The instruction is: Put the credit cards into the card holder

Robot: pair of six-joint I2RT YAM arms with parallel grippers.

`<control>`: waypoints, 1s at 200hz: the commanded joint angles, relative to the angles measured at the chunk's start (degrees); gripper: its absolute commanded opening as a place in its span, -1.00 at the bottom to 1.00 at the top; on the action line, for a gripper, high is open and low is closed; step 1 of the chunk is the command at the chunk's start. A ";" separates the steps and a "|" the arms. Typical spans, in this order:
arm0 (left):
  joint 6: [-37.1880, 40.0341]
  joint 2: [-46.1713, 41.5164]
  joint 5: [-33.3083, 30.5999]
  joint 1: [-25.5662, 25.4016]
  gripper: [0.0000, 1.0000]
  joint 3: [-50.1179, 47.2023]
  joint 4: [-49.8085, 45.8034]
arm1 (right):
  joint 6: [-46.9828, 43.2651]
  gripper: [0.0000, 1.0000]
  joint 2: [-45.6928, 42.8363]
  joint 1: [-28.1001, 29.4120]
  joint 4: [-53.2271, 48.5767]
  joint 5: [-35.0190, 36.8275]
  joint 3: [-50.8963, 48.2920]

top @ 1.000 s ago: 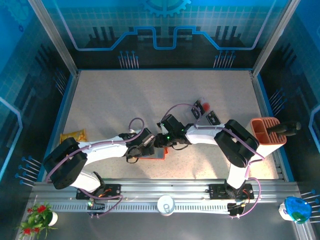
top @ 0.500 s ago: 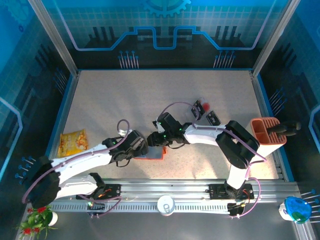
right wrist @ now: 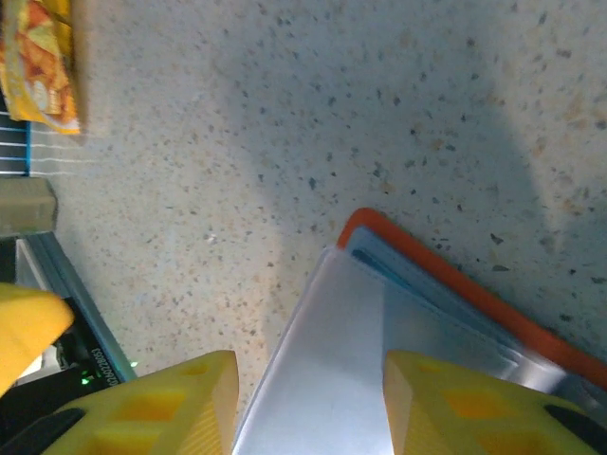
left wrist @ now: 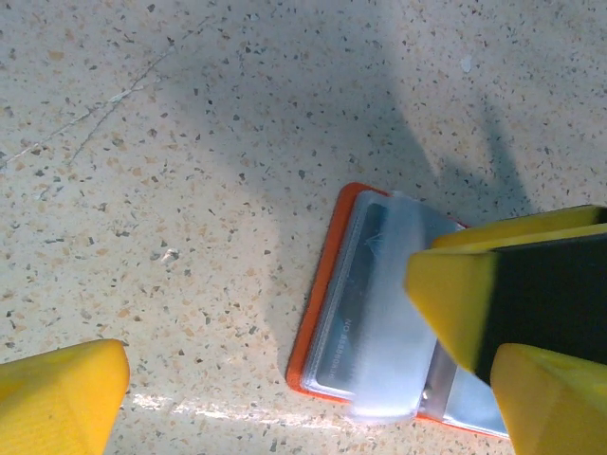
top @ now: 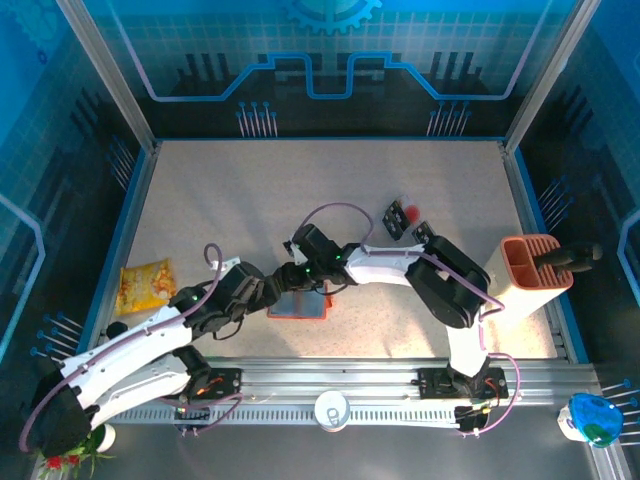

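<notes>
Now the left claw (top: 262, 292) has drawn back leftward off the card holder (top: 298, 306).

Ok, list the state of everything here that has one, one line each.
card holder: open, flat on the table, grey pockets up.
left hand: wide open, empty.
right hand: fingers apart over the holder's grey panel; grip unclear.
credit cards: two lying loose on the table, outside the holder.
terracotta bin: standing, dark object sticking out.
snack packet: lying flat.
</notes>
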 commanded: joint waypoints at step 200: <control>2.52 9.43 2.61 0.84 0.99 1.89 5.46 | -7.90 -0.09 -15.62 -11.73 -10.76 0.87 -0.83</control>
